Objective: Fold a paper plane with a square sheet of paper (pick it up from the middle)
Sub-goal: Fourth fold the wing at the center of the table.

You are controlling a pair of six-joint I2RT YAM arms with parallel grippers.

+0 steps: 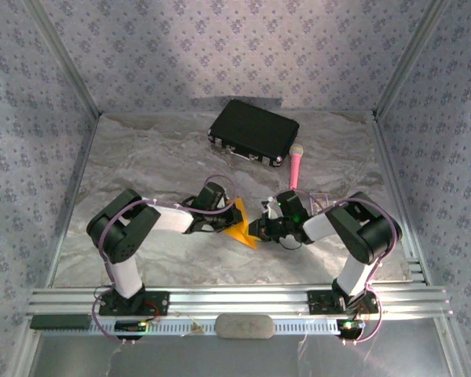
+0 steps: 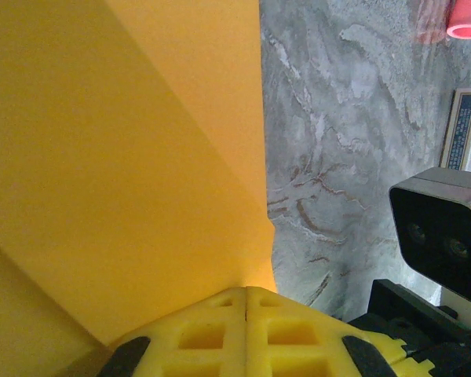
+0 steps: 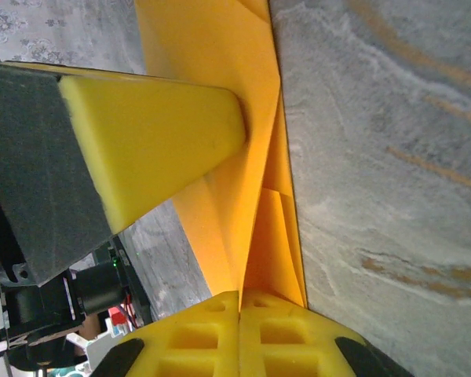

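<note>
While both arms bend inward over the grey marbled table (image 1: 141,169), the square sheet of paper (image 1: 243,230) hangs between them near the front middle of the surface, already creased into a pointed orange-yellow wedge. From above, the left gripper (image 1: 224,220) meets it from the left and the right gripper (image 1: 259,229) from the right, so the two heads nearly face each other across the paper.

Seen from the left wrist, the paper (image 2: 118,157) spreads wide from the left gripper (image 2: 246,292), whose yellow pads are pressed together with the sheet's base pinched at their seam. A diagonal fold runs across the orange face. To the right of the sheet lies bare table, and the right arm's camera housing (image 2: 443,228) stands close by.

Seen from the right wrist, the right gripper (image 3: 239,297) is likewise closed tight, with the paper's folded layers (image 3: 220,47) running down into the seam between its pads. One yellow finger of the left gripper (image 3: 153,141) lies against the sheet's flat side.

Whether the wedge's lower tip touches the table is hard to judge from above.

Farther back, a black case (image 1: 253,131) lies at an angle, and a pink microphone (image 1: 296,166) rests just beside its right corner.
</note>
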